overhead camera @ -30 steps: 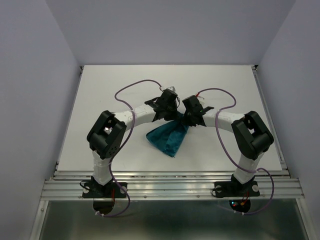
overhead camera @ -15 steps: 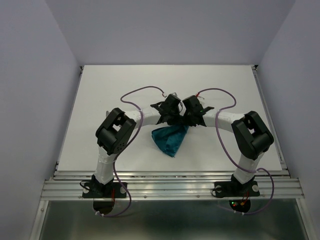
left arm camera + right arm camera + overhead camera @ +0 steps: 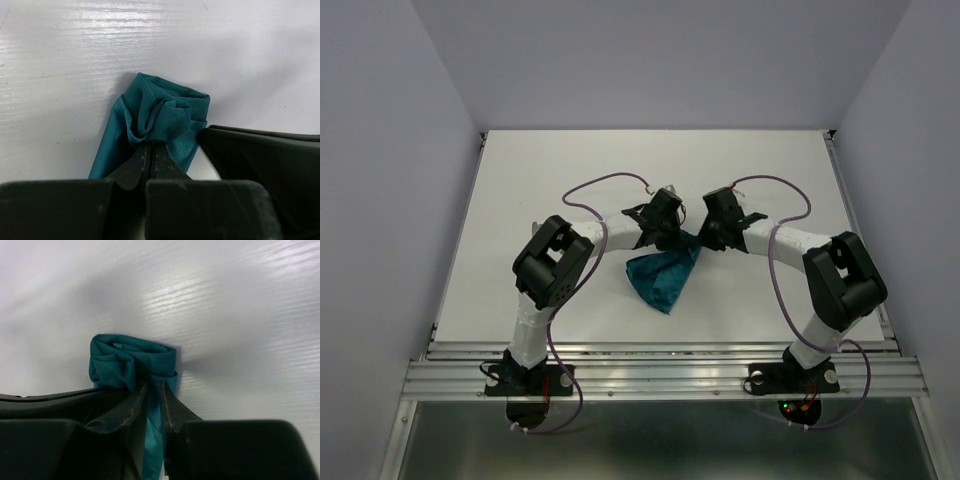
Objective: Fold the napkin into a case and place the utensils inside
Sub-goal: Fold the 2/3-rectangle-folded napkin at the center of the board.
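Note:
The teal napkin (image 3: 663, 280) hangs bunched in a tapering shape over the middle of the white table (image 3: 540, 180), held at its top by my left gripper while the right one lets go. My left gripper (image 3: 667, 238) is shut on a gathered corner of the napkin (image 3: 160, 110); its fingertips (image 3: 144, 152) pinch the cloth. My right gripper (image 3: 706, 238) is opening on a fold of the napkin (image 3: 127, 362), and cloth shows between its fingertips (image 3: 167, 400). The two grippers are close together, side by side. No utensils are in view, and the napkin has no case shape.
Purple cables (image 3: 600, 185) loop over both arms. The right gripper's dark body (image 3: 260, 155) fills the right of the left wrist view. The left gripper's body (image 3: 50, 410) fills the left of the right wrist view. Grey walls enclose the table.
My left gripper moved down toward the table. My right arm then shifted a little to the right. The left gripper stays shut on the cloth, while the right one is opening.

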Controlling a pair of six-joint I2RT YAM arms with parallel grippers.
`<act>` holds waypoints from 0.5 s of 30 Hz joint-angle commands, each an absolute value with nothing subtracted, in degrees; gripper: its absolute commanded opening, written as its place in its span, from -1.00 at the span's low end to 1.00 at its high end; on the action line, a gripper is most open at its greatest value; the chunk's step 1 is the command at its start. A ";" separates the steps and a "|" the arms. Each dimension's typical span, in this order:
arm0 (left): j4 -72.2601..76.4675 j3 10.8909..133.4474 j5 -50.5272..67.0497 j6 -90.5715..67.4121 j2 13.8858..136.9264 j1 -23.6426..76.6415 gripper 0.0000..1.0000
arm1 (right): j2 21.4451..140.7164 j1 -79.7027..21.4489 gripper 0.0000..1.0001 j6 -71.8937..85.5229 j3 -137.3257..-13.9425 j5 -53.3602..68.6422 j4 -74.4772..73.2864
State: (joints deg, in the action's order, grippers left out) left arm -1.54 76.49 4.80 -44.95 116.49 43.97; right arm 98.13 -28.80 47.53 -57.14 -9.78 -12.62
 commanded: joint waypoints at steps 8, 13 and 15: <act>-0.97 75.85 5.89 -42.36 117.95 44.47 -1.00 | 92.10 -22.06 0.65 40.43 -54.23 3.93 -7.74; -0.70 75.76 6.06 -42.10 117.95 44.47 -1.00 | 93.16 -22.06 0.79 40.60 -53.17 8.17 -4.22; -0.44 75.67 6.24 -42.01 117.60 44.47 -1.00 | 94.04 -22.06 0.79 40.43 -53.44 9.22 -4.22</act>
State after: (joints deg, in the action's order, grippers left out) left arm -0.10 76.49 5.91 -43.48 116.92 43.97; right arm 92.86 -21.93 41.80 -53.58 4.47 -8.32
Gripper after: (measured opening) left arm 0.037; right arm 0.895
